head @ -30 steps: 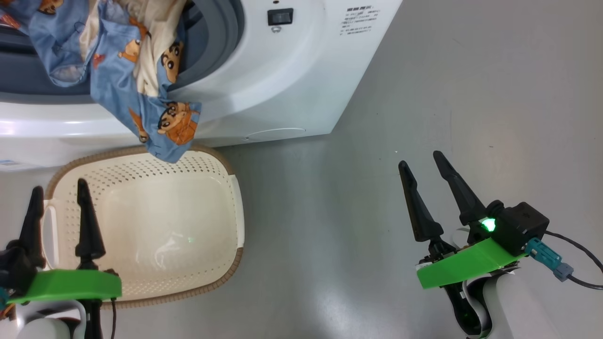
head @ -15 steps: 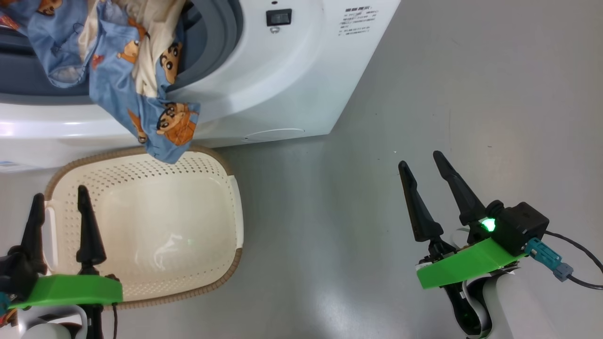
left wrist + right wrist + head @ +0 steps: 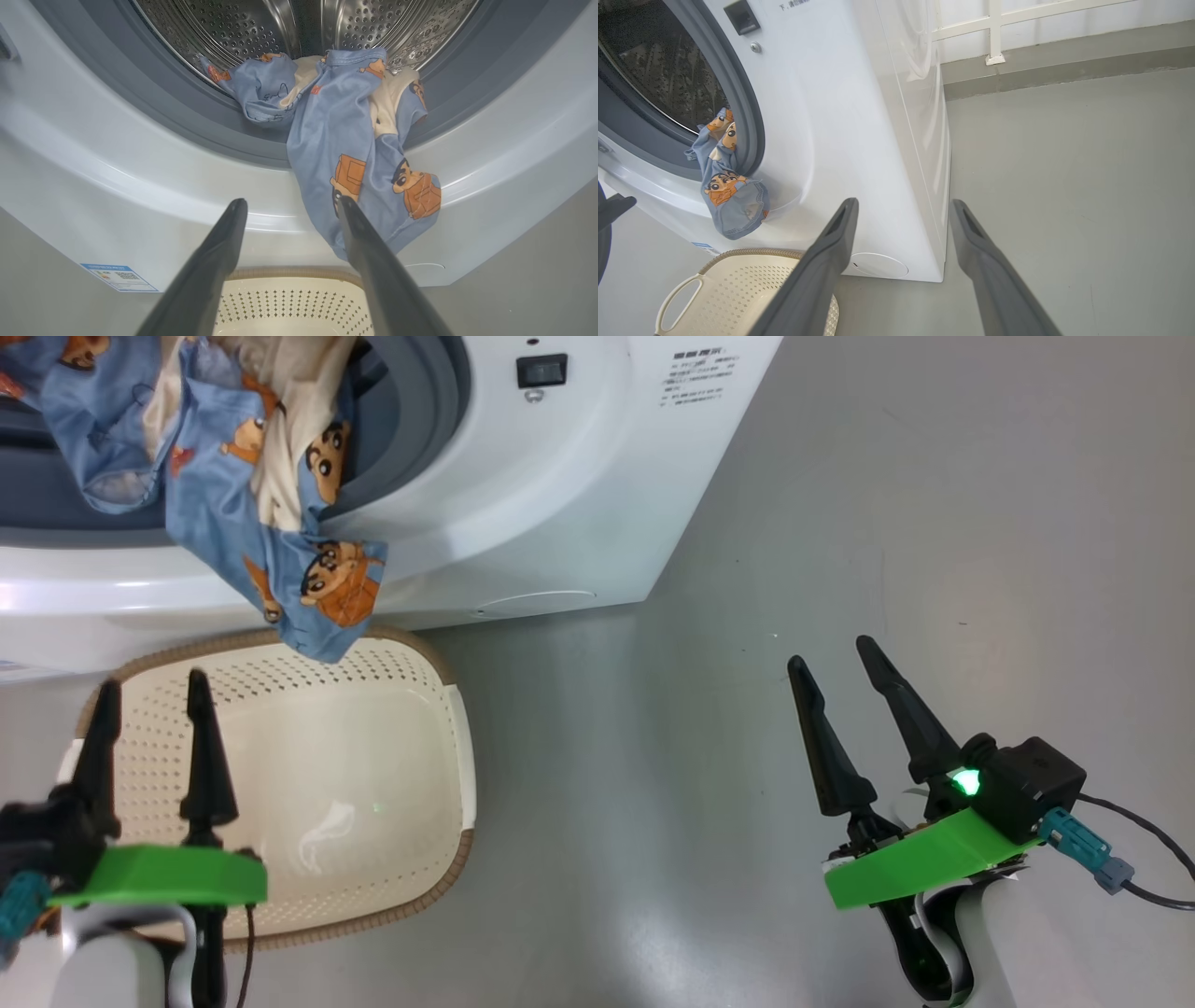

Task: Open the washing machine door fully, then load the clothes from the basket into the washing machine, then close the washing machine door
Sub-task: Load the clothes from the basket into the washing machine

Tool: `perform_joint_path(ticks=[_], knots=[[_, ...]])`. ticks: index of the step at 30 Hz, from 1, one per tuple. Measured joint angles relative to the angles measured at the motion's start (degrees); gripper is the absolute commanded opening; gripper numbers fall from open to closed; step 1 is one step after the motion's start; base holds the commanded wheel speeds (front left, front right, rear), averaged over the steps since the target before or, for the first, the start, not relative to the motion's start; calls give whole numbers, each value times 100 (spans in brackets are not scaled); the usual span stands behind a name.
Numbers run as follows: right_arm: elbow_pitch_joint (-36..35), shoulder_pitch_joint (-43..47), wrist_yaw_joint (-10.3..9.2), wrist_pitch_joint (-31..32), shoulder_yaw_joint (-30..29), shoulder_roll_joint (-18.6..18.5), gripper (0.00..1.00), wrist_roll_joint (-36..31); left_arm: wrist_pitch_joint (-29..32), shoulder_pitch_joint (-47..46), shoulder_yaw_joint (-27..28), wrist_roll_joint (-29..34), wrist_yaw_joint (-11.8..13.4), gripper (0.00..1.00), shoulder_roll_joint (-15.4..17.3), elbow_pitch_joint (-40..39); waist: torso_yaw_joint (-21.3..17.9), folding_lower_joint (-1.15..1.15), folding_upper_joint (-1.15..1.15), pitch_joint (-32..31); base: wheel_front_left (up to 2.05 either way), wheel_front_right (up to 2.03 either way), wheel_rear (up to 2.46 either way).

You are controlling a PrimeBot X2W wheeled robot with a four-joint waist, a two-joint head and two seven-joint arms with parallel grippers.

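Left hand (image 3: pixel 153 678) advanced over basket (image 3: pixel 425 728), wide, empty; right hand (image 3: pixel 829 650) unmoved, wide.

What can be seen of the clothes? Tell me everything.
The clothes are soft light blue fabric with orange-brown cartoon prints, bundled with a cream piece. They lie crumpled, partly inside the steel drum, draped over the grey gasket and the white front lip of the washing machine. A loose end hangs above the basket.

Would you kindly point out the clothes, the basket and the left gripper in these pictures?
the clothes (image 3: pixel 336 135), left wrist view, on the hanging blue flap.
the basket (image 3: pixel 355 775), head view, on its bare inner floor.
the left gripper (image 3: pixel 153 679), head view, midway between its fingertips.
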Motion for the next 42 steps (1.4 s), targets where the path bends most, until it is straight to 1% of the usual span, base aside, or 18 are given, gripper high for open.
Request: perform_joint_path(ticks=[7,16,22,28,34,42], knots=[[4,-2,0,0,44,0,100,16,-1,-429,-157,69,-97,100,0,191,-63,0,0,13,0,0,0],[-1,-2,0,0,66,1,100,66,0,-787,-232,76,-151,100,46,569,-195,0,0,55,0,0,0],[-2,-3,0,0,78,1,100,76,69,-1372,-264,51,-245,100,214,926,-263,0,0,140,0,0,0],[2,-9,0,0,124,2,100,114,236,-1864,-298,45,-270,100,393,1117,-309,0,0,193,0,0,0],[4,-13,0,0,125,2,100,116,749,-2018,-387,-42,-294,100,435,1338,-350,0,0,226,0,0,0],[15,-13,0,0,137,2,100,159,1471,-2058,-411,-285,-304,100,438,1379,-343,0,0,227,0,0,0]])
